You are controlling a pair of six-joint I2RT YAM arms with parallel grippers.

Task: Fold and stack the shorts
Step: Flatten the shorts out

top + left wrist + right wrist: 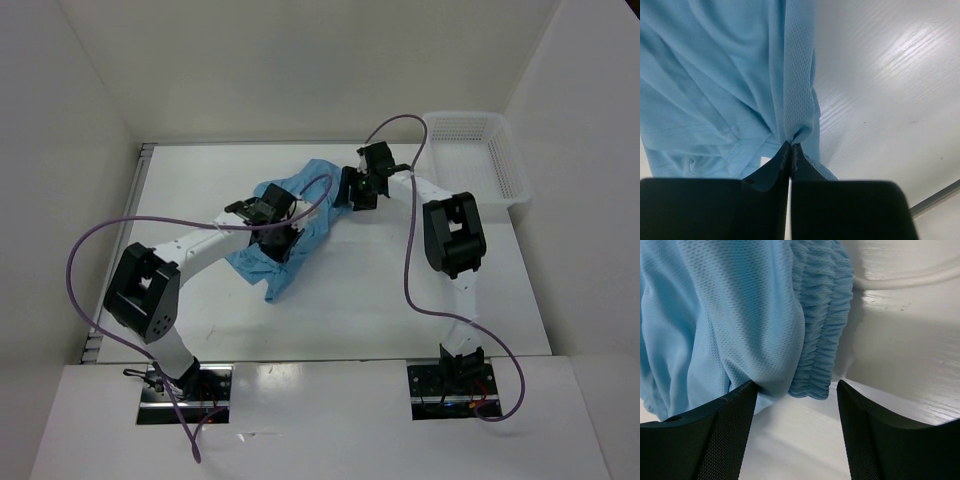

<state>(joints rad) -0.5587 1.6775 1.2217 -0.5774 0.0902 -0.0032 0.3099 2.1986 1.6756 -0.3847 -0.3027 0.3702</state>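
The light sky-blue shorts (290, 215) lie bunched on the white table near the middle back. My left gripper (278, 240) is over them, and in the left wrist view it (790, 146) is shut, pinching a fold of the mesh fabric (795, 90). My right gripper (352, 190) is at the shorts' right edge. In the right wrist view it (797, 390) is open, with the gathered waistband (822, 330) just ahead of the gap and the left finger (725, 435) touching the fabric. A white drawstring shows by the waistband.
A white mesh basket (475, 155) stands at the back right corner. White walls enclose the table at the back and both sides. Purple cables (90, 260) loop over both arms.
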